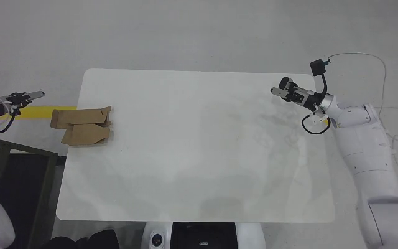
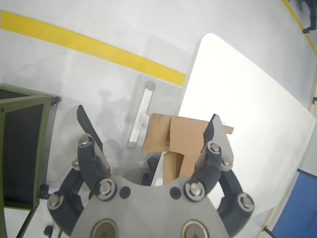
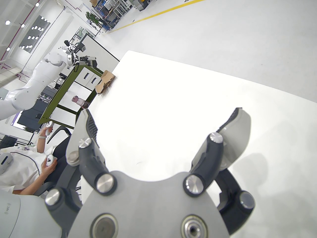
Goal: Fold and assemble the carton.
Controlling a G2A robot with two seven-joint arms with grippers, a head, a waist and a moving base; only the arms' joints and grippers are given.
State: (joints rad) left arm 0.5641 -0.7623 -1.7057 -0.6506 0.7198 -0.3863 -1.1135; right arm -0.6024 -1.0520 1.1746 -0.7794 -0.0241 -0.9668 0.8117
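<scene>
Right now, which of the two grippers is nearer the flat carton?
The left gripper, just off the edge of the table where the carton lies; the right gripper hangs over the opposite end.

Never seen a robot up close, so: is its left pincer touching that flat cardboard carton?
Apart. In the top view the left pincer hangs off to the side of the carton, with a clear gap between them.

White table [image 1: 199, 155], yellow floor line [image 2: 99, 46], green-framed black stand [image 2: 22, 137] beside the table; blue panel [image 2: 302, 199]
</scene>
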